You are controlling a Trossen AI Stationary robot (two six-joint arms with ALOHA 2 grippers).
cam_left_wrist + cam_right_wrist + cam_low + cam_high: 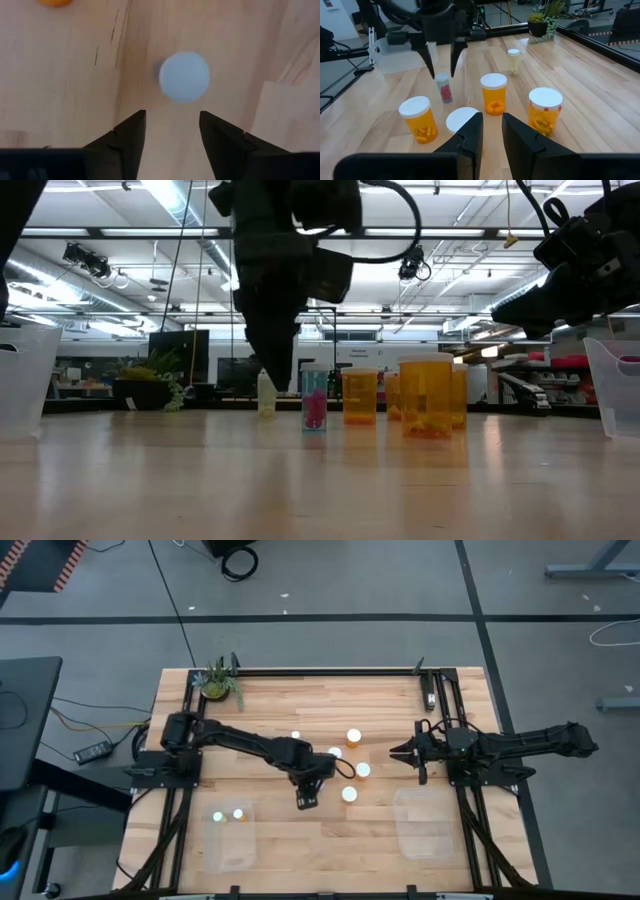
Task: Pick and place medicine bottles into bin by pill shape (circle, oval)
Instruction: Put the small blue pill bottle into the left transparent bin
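Small clear bottle with red pills (445, 90), white cap (184, 77), upright near mid-table, directly beneath left gripper (440, 62). Fingers spread wider than the cap, poised above it, holding nothing. Red pills plain in right wrist and low views (314, 402); from the left wrist only the round cap, centred just ahead of the two dark fingertips (127, 135). From overhead, hidden under the arm.

Around it: orange bottles with white caps (493, 93) (545, 110) (419, 119), one more cap (460, 119) partly behind right gripper (491, 131), which waits at table's right side, fingers slightly parted, empty. Whitish bottle (513, 61) farther back, apart from the rest. Overhead shows two clear bins at the near edge: left bin (230, 840) with two white-capped bottles (228, 815), right bin (428, 830) beside the right arm.

Pale wooden table (330, 840) with black frame; potted plant (218, 683) at far left corner. Beyond, grey floor, ceiling strip lights.
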